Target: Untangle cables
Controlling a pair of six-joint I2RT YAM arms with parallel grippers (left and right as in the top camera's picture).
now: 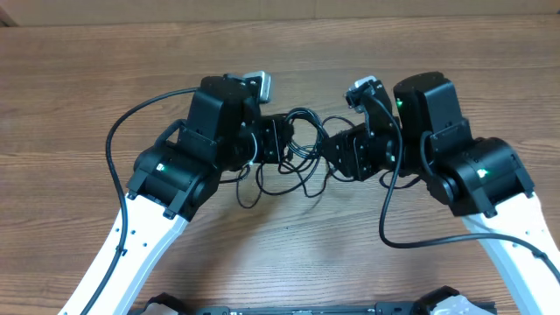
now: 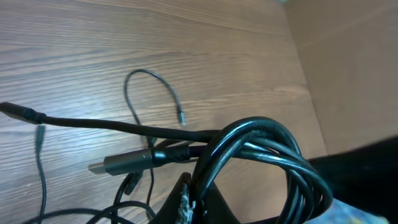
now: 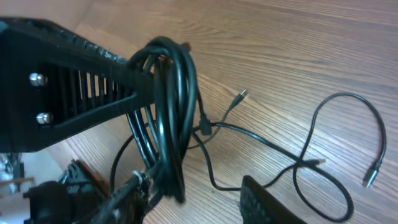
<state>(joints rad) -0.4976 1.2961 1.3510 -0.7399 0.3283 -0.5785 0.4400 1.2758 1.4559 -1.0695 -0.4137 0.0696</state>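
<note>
your left tool (image 1: 280, 140) is clamped shut on the coiled cables (image 1: 302, 131) at centre frame. your right tool (image 3: 193, 186) stands parted just beside that coil, and loose strands trail on the worktop (image 1: 87, 70).

1. Table (image 1: 79, 79): wood grain, and we see it on all sides of the arms.
2. Cables (image 1: 302, 140): thin black cords in a tangle of loops near mid-frame, with loose strands trailing toward 6 o'clock.
3. Left gripper (image 1: 278, 140): at 9 o'clock of the tangle, touching it.
4. Right gripper (image 1: 339, 153): at 3 o'clock of the tangle, against the loops.

We cannot read either pair of jaws from above.

5. Thick arm wires (image 1: 112, 144): black, bowing out at 9 and 5 o'clock.
</note>
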